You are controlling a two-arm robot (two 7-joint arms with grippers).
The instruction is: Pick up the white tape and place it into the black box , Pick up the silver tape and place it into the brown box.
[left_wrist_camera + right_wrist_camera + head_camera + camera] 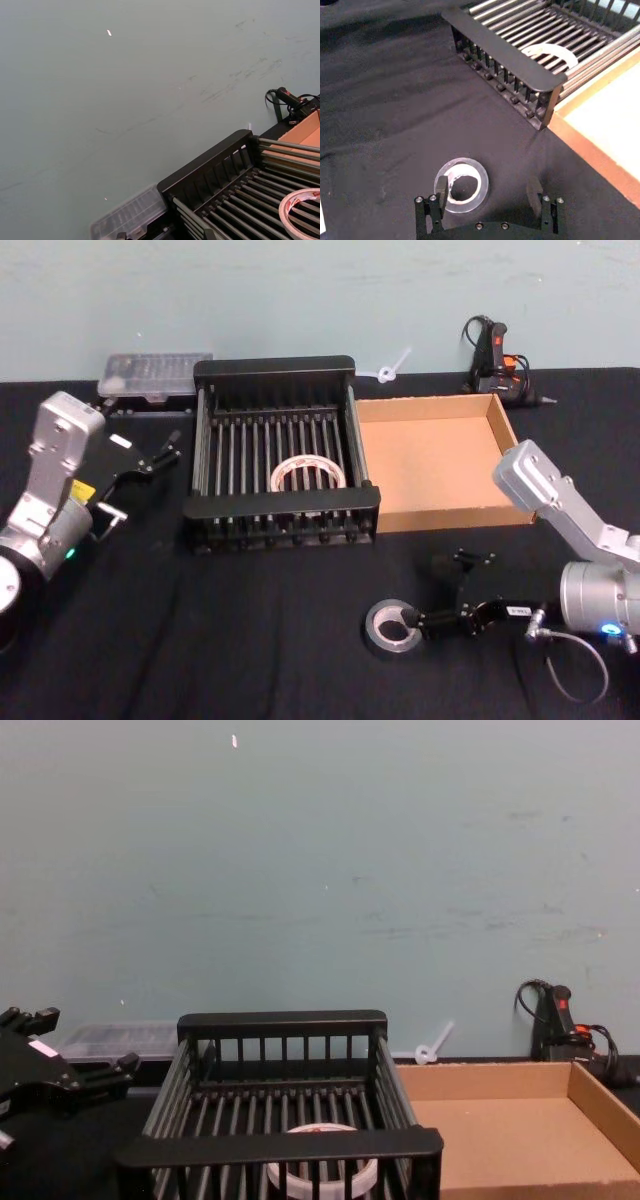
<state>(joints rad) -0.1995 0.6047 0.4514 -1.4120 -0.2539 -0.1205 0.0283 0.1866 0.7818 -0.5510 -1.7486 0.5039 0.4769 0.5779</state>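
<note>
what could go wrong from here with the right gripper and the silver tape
The open right gripper sits off-centre at the silver tape: one finger is over the roll's rim, the other is on bare cloth. Closing could pinch only one wall or push the roll away. The lift to the brown box could also clip the black box nearby.

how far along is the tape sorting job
Half done. The wide white tape roll already lies on the slatted black crate's floor. The right tool is open around the small silver-grey tape roll on the black cloth, not yet lifted. The shallow brown cardboard box holds nothing. The left tool sits beside the crate.
</note>
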